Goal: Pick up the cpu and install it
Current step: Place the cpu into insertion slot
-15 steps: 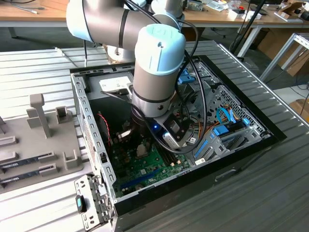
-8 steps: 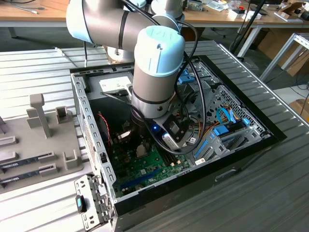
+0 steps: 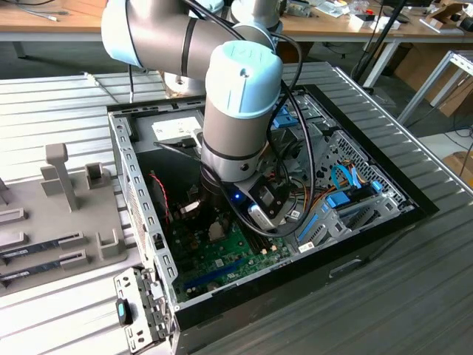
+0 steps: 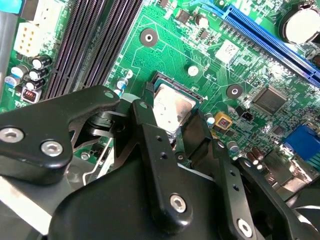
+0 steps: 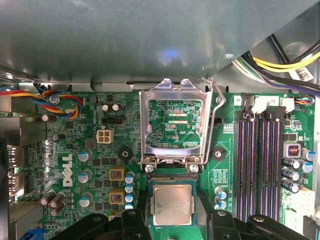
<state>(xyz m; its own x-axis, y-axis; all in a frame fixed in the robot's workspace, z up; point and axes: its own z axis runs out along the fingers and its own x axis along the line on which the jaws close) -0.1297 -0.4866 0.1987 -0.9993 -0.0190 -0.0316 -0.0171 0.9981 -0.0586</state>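
Down on the green motherboard (image 5: 75,165), the cpu (image 5: 172,204) sat level inside the dark socket frame (image 4: 172,80). Its silvery-grey top faced up, with a thin green rim around it. The gripper (image 5: 173,222) reached down on both sides of the chip, its black metal close against two opposite edges in both wrist views. Whether it was clamped on the cpu or merely flanked it, I could not tell.

Just beyond the chip, the socket's metal retention lid (image 5: 172,125) stood swung open on its hinge, with green board showing through its window. The thin wire lever (image 5: 216,107) beside it was raised too. To one side of the socket ran long dark memory slots (image 5: 260,165). On the other side, a small white connector (image 5: 104,136) and a twisted bundle of coloured wires (image 5: 55,97) lay nearer the board's edge. In the second wrist view a long blue slot (image 4: 270,40) crossed the board well apart from the socket.

Farther out, in the exterior view, the arm (image 3: 240,103) with its pale blue cap bent down into the open computer case (image 3: 129,170). The case lay on a ribbed metal bench (image 3: 414,296). A grey tray (image 3: 66,222) of holders sat on the bench at the exterior view's left, beside the case. Wooden desks (image 3: 66,18) lined the background.
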